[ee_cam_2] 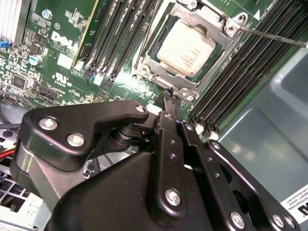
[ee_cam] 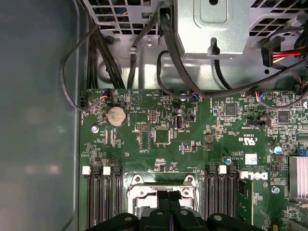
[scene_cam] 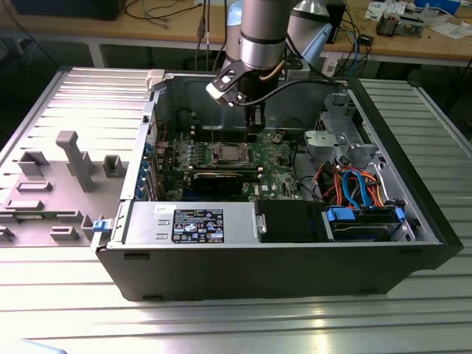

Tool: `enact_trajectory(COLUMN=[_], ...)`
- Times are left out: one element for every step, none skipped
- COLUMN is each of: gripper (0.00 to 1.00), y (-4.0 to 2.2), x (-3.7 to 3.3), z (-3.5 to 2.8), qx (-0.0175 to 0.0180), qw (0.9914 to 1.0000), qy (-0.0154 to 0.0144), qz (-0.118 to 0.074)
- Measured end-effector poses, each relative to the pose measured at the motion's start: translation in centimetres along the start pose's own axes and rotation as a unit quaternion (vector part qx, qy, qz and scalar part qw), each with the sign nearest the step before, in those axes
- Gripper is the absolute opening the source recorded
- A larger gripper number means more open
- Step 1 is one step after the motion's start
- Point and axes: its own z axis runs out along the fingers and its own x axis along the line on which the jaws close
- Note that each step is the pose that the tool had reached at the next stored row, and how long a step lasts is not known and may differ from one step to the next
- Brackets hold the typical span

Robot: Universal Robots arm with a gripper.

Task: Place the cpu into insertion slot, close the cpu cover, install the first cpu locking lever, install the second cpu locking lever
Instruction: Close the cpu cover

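Gripper point(ee_cam_2: 168, 96) tips pinched together w/ nothing seen between them, touching or just off a corner of the cpu cover point(ee_cam_2: 153, 61) (can't tell which). Cover lies flat around the cpu point(ee_cam_2: 186, 48), which sits in the insertion slot point(ee_cam: 136, 182), mid-frame in the exterior view. Thin lever point(ee_cam_2: 274, 37) juts from another corner. Motherboard point(ee_cam_2: 62, 62) surrounds; pc case point(scene_cam: 295, 273) open.

Memory slots point(ee_cam: 103, 197) flank the gripper point(ee_cam_2: 169, 95) closely on both sides; beyond it cables point(ee_cam: 175, 62) and a metal cage point(ee_cam: 216, 19) crowd the board point(ee_cam: 192, 154); overhead lies open.
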Motion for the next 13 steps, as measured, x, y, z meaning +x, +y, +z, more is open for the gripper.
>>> enact_trajectory(gripper=[0.11, 0.11, 0.11, 0.11, 0.11, 0.11, 0.11, 0.11, 0.11, 0.11, 0.11, 0.11, 0.11], y=[-0.07, -0.15, -0.16, -0.17, -0.22, -0.33, -0.41, -0.48, -0.55, -0.61, -0.73, -0.77, -0.83], x=[0.00, 0.00, 0.00, 0.01, 0.01, 0.01, 0.01, 0.01, 0.01, 0.01, 0.01, 0.02, 0.02], z=[0.02, 0.05, 0.07, 0.10, 0.12, 0.16, 0.18, 0.20, 0.22, 0.25, 0.28, 0.30, 0.33], qx=[0.0000, 0.0000, 0.0000, 0.0000, 0.0000, 0.0000, 0.0000, 0.0000, 0.0000, 0.0000, 0.0000, 0.0000, 0.0000], qw=[1.00000, 1.00000, 1.00000, 1.00000, 1.00000, 1.00000, 1.00000, 1.00000, 1.00000, 1.00000, 1.00000, 1.00000, 1.00000], qy=[0.0000, 0.0000, 0.0000, 0.0001, 0.0000, 0.0000, 0.0000, 0.0000, 0.0000, 0.0000, 0.0000, 0.0000, 0.0000], qz=[0.000, 0.000, 0.000, 0.000, 0.000, 0.000, 0.000, 0.000, 0.000, 0.000, 0.000, 0.000, 0.000])
